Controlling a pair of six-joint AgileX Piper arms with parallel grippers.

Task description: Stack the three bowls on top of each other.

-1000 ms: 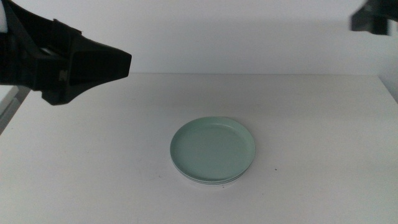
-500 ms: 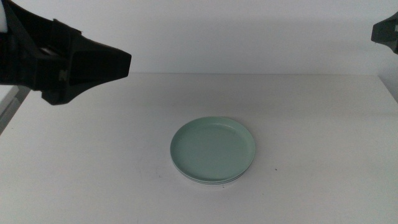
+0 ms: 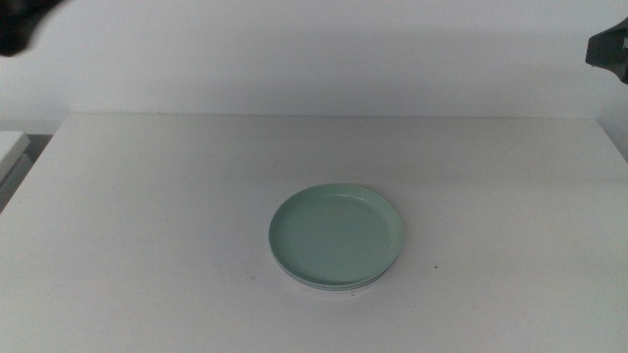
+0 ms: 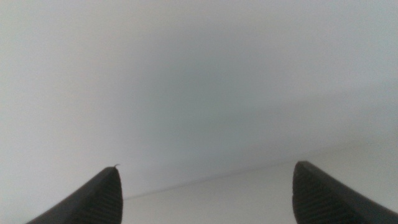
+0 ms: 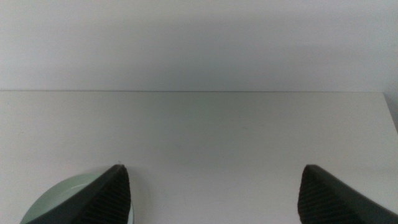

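Note:
The mint green bowl lies on top of a stack in the middle of the table. A paler rim of a bowl beneath it shows along its front edge; the lower bowls are otherwise hidden. In the right wrist view the mint bowl's edge peeks in beside one jaw. My left gripper is open and empty, held high and facing the wall. My right gripper is open and empty too, raised off to the right of the stack. Neither touches the bowls.
The white table ends at a straight far edge against a grey wall. Only a dark bit of the left arm shows at the top left corner, and a dark bit of the right arm at the top right.
The left arm has pulled up and away to the top left, almost out of the middle view. The right arm retreated to the right edge earlier and now holds still. The stack has not moved.

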